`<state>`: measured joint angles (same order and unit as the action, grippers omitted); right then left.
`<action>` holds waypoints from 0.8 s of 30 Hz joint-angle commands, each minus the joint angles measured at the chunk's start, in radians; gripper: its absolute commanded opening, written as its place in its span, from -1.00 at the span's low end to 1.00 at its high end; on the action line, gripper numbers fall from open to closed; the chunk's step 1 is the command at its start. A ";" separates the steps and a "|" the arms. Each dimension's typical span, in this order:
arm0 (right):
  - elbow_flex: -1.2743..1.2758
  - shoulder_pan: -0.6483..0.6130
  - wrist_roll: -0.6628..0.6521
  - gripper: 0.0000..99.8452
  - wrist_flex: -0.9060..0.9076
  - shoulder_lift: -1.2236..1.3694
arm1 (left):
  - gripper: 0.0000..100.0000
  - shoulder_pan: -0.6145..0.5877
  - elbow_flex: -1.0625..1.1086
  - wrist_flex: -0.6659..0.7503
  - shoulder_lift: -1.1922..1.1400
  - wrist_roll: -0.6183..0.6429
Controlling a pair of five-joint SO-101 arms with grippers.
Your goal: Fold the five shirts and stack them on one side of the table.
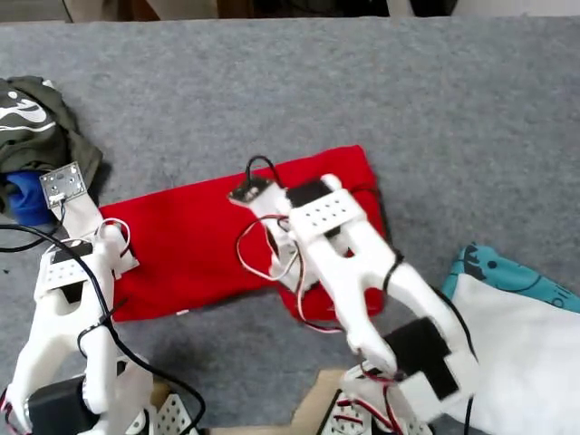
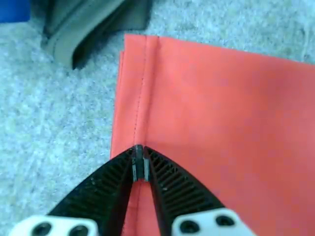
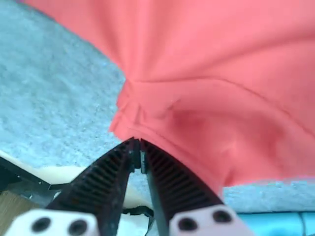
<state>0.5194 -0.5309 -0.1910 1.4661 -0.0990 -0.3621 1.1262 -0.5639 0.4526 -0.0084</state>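
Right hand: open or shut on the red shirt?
Shut on it: the right hand has tips together, and the red shirt puckers toward them.

A grey, felt-like cloth cover (image 1: 435,100) spreads across the whole bench, its coarse, speckled nap plain in both wrist views. At the near edge of the bench a pale tan flat board (image 1: 319,403) juts in at an angle, and the right wrist view shows its cream rim above darker wood. Past the far edge runs a narrow strip of brown and pale surfaces (image 1: 181,7).
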 commanded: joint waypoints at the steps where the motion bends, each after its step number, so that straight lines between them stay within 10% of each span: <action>1: -0.074 -0.002 -0.005 -0.99 0.025 -0.076 | -0.96 -0.011 -0.005 0.014 0.021 -0.006; 10: -0.045 0.277 -0.160 -0.99 -0.031 0.068 | -0.96 -0.012 -0.005 0.014 0.021 -0.006; 24: 0.165 0.280 -0.186 -0.99 -0.147 0.071 | -0.96 -0.009 -0.005 0.014 0.019 -0.006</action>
<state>0.6851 -0.2624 -0.3721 1.3357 -0.0253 -0.3621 1.1262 -0.5639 0.4526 -0.0084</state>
